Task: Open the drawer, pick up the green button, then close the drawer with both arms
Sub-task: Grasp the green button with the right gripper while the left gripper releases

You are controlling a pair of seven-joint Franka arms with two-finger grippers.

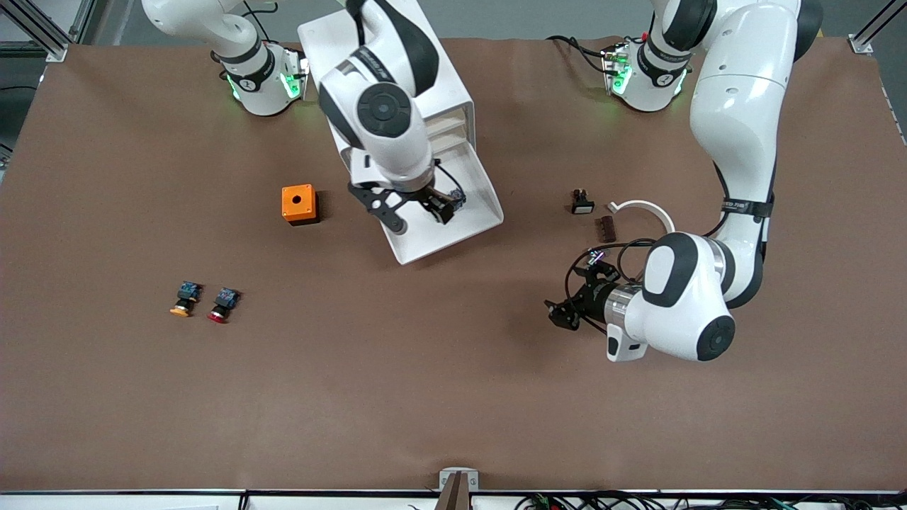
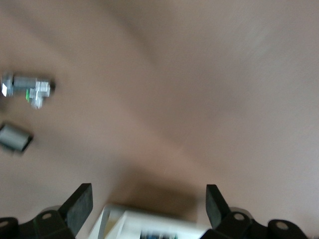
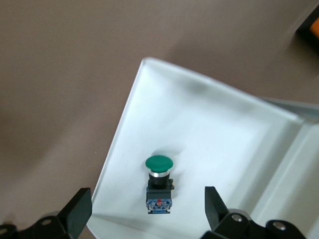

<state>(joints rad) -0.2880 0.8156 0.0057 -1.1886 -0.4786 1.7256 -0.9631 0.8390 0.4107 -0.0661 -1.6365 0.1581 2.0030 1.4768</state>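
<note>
Nearest the front camera lay two spare buttons, the orange-capped button point(image 1: 183, 298) and the red-capped button point(image 1: 222, 304), toward the right arm's end of the table. Farther off sat the orange box point(image 1: 298, 204), and beside it the drawer point(image 1: 453, 212) stood pulled out of the cabinet point(image 1: 425, 99). I had the right gripper point(image 1: 418, 212) hanging over the open drawer, fingers apart. My left gripper point(image 1: 567, 312) was moving over bare table at the left arm's end, jaws apart and empty.

From the left wrist I saw mostly blurred tabletop and the spread fingers point(image 2: 79, 204).

From the right wrist, the green button point(image 3: 159, 184) lay alone in the drawer point(image 3: 209, 124), near a corner, between my open fingertips point(image 3: 77, 211). I judged the drawer opened and the pick in hand: the next move called for descending and closing on the button's body.
</note>
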